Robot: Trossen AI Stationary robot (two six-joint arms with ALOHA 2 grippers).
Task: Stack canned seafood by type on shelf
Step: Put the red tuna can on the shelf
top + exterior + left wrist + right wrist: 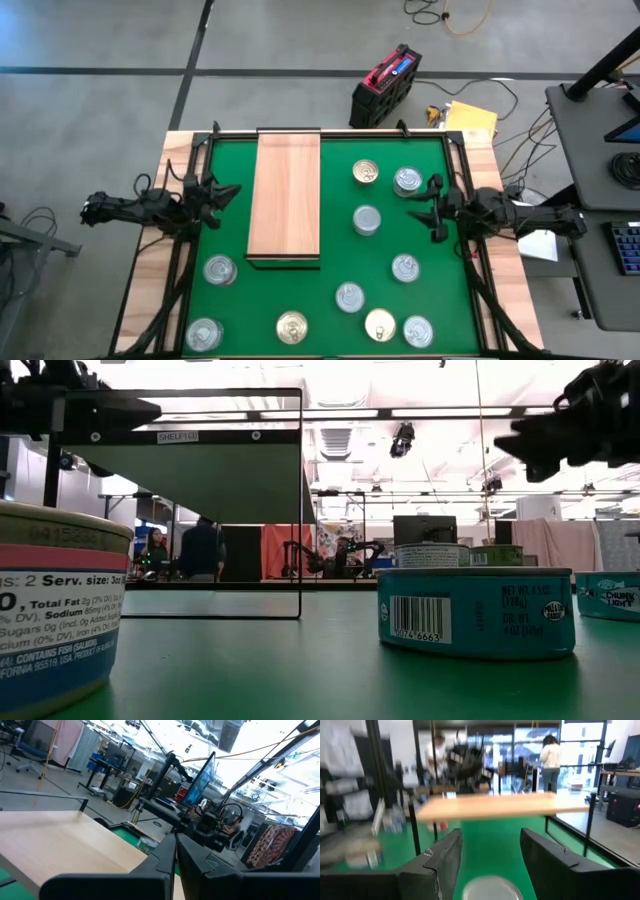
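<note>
The green surface [330, 225] carries everything. The wooden shelf [286, 195] stands bare, so by these views no stacking has been done. All ten tins of canned seafood [367, 220] sit loose on the mat, silver and gold lids mixed, none sorted. The right tool [432, 210] hangs with fingers parted and empty beside the nearest tins; the left tool [222, 192] waits closed beside the shelf.

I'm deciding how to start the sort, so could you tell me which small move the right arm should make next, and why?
Probably lower the right gripper onto the silver-lidded can below it. Its fingers stand part open with no can between them, the shelf holds nothing yet, and the left gripper waits shut at the shelf's other side.
</note>
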